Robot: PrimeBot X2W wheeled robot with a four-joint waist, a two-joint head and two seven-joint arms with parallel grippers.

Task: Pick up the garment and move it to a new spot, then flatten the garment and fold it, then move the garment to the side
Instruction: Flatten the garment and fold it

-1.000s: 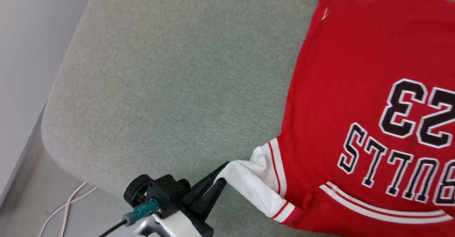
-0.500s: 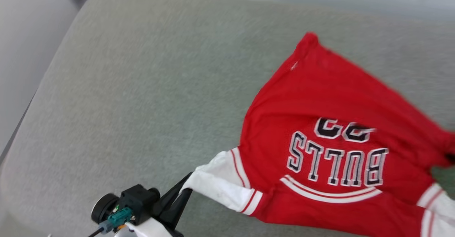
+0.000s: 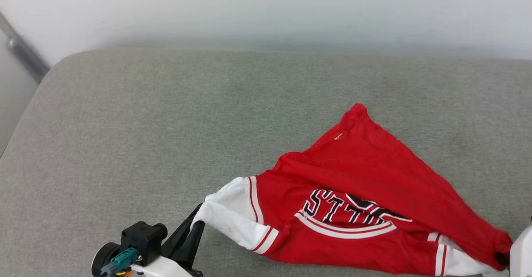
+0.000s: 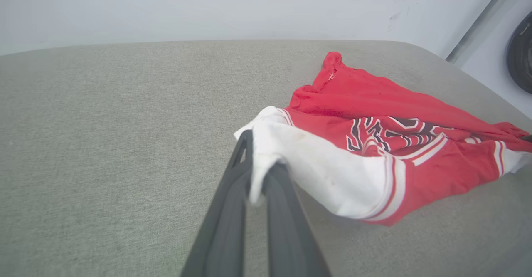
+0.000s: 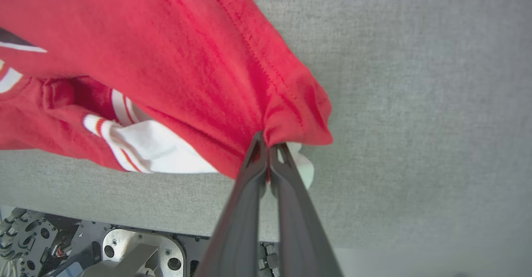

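Two grippers hold a red jersey T-shirt [image 3: 365,173] on a grey cushion [image 3: 166,123], toward five o'clock: left gripper [image 4: 259,160] clamped on the white sleeve [image 4: 324,173], right gripper [image 5: 268,146] on a red hem corner [image 5: 299,115]. Probably light, limp knit; best taken by edges.

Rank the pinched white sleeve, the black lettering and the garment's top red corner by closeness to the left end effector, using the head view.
1. White sleeve: clamped in the left end effector, at the garment's left end.
2. Black lettering: mid-garment, farther right.
3. Top red corner: farthest, toward the wall.
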